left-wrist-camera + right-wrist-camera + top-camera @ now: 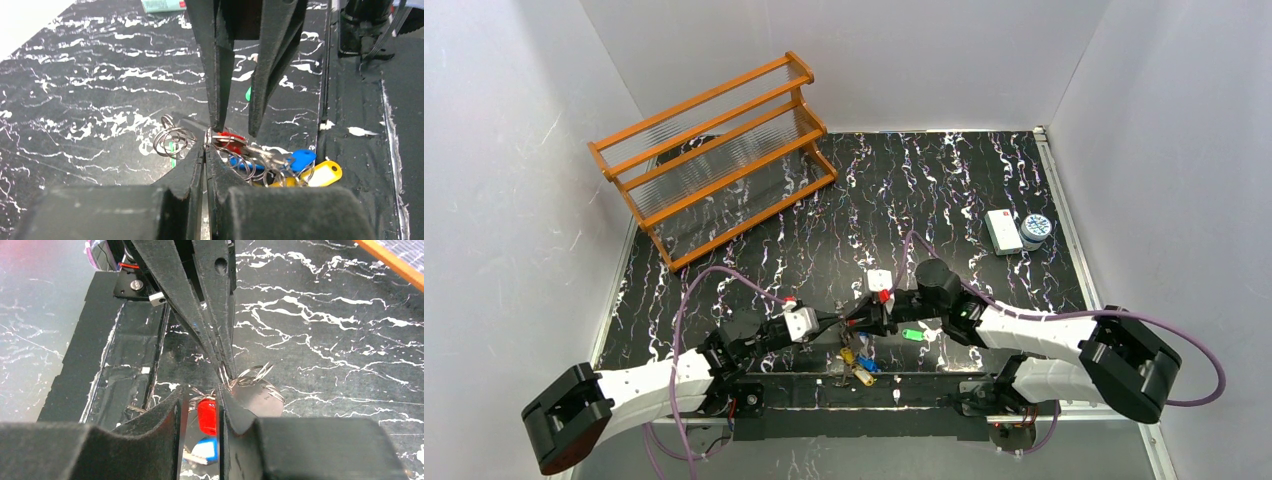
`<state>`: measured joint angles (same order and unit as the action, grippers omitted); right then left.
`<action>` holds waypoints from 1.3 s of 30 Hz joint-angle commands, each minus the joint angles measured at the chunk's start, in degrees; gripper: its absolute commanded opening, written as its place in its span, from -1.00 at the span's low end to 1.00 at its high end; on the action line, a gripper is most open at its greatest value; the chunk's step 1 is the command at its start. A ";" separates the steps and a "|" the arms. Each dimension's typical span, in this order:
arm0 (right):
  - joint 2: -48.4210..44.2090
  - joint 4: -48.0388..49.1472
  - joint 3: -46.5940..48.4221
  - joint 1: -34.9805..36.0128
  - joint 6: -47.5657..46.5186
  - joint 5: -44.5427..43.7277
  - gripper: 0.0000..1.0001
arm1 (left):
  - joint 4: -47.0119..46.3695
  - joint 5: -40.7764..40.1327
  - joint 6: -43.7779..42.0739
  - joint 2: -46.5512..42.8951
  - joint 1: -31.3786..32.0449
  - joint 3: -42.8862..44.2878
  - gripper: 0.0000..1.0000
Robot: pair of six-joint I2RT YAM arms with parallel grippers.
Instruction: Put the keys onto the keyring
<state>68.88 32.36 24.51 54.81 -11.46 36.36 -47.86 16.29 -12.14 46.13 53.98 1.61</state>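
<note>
Top view: both hands were tip to tip over the near middle of the table (pixel 984 180).

Left hand (pixel 206 150): pressed together, no gap between its fingers. The wire loops of the keyring (pixel 172 140) sat at 9 o'clock from its tips and touched them. Could not tell whether the wire was actually nipped.

Right hand (pixel 200 390): spread partway, pointed in from the opposite side. The red-tagged key (pixel 206 417) lay in the gap between its fingers, not squeezed; a slit showed on one side of the tag.

Left wrist view: the keys (pixel 280 167) were bunched at 4 o'clock from the left tips, just beside them. The blue-tagged key (pixel 302 159) and then the yellow-tagged key (pixel 325 172) lay farther out on the same line, with small split rings tangled among them.

Top view: the bunch sat at 6 o'clock from the hands, near the table's near edge. The green-tagged key (pixel 912 335) lay apart from it at 3 o'clock, beside the right arm.

The white box (pixel 1004 230) and round tub (pixel 1035 230) were at 2 o'clock, well apart from the hands, and the wooden rack (pixel 714 150) at 11 o'clock
</note>
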 commanded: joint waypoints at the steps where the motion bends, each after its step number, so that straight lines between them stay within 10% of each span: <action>1: -2.05 4.99 -0.12 -1.07 1.54 2.44 -0.33 | -7.91 3.18 -0.56 -1.90 0.08 -1.21 -1.00; 39: -0.52 4.45 0.44 -1.98 -3.48 4.37 -0.38 | -9.05 5.47 -0.59 -1.06 0.10 -0.89 -1.00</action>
<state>67.29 36.21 24.45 52.93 -13.69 39.77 -54.70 21.43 -12.82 45.67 53.87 0.56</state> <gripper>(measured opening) 0.300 0.013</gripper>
